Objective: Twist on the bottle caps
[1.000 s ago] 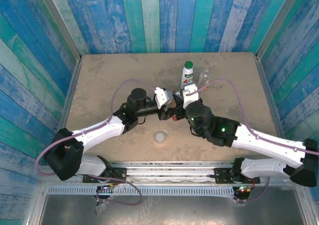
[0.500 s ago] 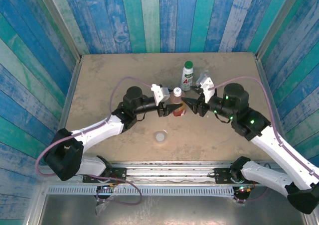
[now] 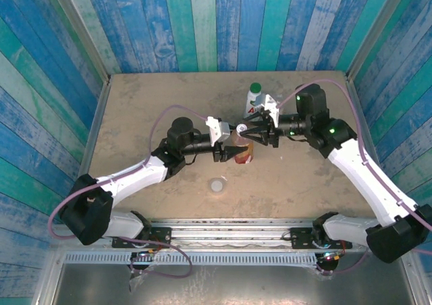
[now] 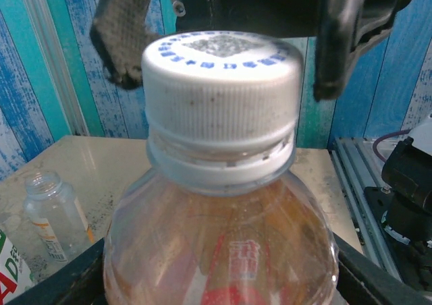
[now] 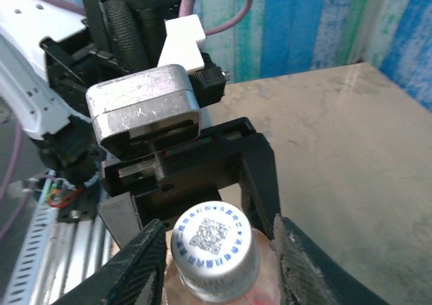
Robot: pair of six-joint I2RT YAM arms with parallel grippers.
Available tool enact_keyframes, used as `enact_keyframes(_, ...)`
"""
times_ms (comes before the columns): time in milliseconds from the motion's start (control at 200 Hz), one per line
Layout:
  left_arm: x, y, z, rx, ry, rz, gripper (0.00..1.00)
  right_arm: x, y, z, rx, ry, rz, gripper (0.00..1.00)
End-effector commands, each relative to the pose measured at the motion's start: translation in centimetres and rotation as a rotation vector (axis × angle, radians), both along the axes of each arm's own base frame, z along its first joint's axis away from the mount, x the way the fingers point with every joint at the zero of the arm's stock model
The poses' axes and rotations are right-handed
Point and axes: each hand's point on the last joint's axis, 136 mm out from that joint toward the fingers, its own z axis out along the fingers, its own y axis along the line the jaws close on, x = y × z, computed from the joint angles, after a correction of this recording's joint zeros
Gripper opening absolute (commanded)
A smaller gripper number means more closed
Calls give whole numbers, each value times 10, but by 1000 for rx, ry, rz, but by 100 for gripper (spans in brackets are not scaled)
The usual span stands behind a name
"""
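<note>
nearest to the arm bases, the pale grey cap (image 3: 217,184) lies flat on the table (image 3: 135,102), well apart from every bottle. nothing covers it, and i judge it waits for a later turn.

a little farther, the left gripper (image 3: 236,154) is closed on the body of the amber bottle (image 4: 223,251) and holds it upright. i think the reason is simple: the bottle must not spin when its cap is twisted. the white cap (image 5: 214,241), with blue marks on top, sits level on the neck. the right gripper (image 3: 248,129) reaches in from the right with one of its fingers (image 5: 145,264) on each side of this cap. its jaws stand narrow, but a thin dark gap shows on one side, so i cannot tell if they really press the cap. how tight the cap is, i cannot tell either.

the two grippers are very near to each other, so a wide turn of the right wrist could knock the left one.

farther back, the white bottle (image 3: 254,102) stands just behind the right gripper, with the dark green cap (image 3: 255,88) on it. near it stands the short clear bottle (image 4: 54,214) with an open neck. both could be hit by the turning wrist.
</note>
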Motion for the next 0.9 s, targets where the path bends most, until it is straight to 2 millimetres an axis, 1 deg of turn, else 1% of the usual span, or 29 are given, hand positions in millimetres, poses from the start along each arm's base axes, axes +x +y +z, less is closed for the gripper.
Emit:
enact_keyframes(0, -7, 3, 13, -20, -29, -26, 57, -13, 3, 5, 18, 18, 91, 37)
enact_keyframes(50, -8, 3, 14, -20, -29, -29, 58, -12, 3, 4, 16, 22, 93, 33)
enact_keyframes(210, -8, 3, 15, -20, -30, -31, 57, -12, 4, 2, 2, 36, 103, 26)
enact_keyframes(286, -3, 3, 15, -17, -27, -4, 57, -11, 3, 0, -7, 33, 92, 22)
enact_keyframes(356, 3, 4, 14, -13, -24, 32, 57, -9, 1, -4, -21, 41, 65, 21)
enact_keyframes(451, 19, 7, 13, -5, -16, 119, 57, 2, -3, -11, -48, 50, -38, 21)
enact_keyframes(541, 37, 12, 10, 11, -18, 227, 57, 18, -7, -21, -30, 86, -209, 20)
enact_keyframes(621, 50, 15, 7, 31, -26, 289, 57, 29, -13, -33, -16, 96, -371, 16)
enact_keyframes(676, 56, 15, 5, 42, -29, 314, 57, 28, -15, -40, -21, 77, -432, 17)
enact_keyframes(686, 58, 15, 5, 44, -29, 320, 57, 31, -18, -41, -25, 69, -465, 17)
enact_keyframes(701, 58, 15, 5, 45, -29, 323, 57, 27, -14, -43, -24, 70, -465, 16)
enact_keyframes(756, 63, 15, 6, 42, -31, 341, 57, 26, -15, -48, -23, 63, -530, 15)
enact_keyframes(822, 65, 14, 5, 40, -33, 348, 57, 25, -17, -52, -27, 58, -600, 16)
enact_keyframes(897, 68, 14, 4, 42, -31, 361, 57, 28, -23, -61, -46, 59, -713, 15)
